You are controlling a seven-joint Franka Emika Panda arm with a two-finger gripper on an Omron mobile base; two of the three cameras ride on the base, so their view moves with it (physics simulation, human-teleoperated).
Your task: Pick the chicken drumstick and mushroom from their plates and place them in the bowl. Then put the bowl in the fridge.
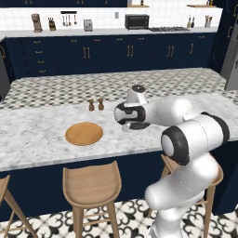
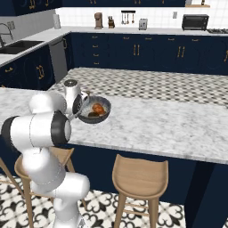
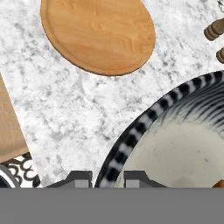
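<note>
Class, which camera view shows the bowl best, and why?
The right base view: the whole bowl shows, tilted, with food inside. The hand view catches just part of its striped rim and pale inside. In the left base view the arm blocks it.

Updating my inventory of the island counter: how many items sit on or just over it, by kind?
Wooden plate: 1
Bowl, its rim between the gripper jaws: 1
Chicken drumstick in the bowl: 1
Mushroom in the bowl: 1
Small brown shakers: 2
Total: 6
</note>
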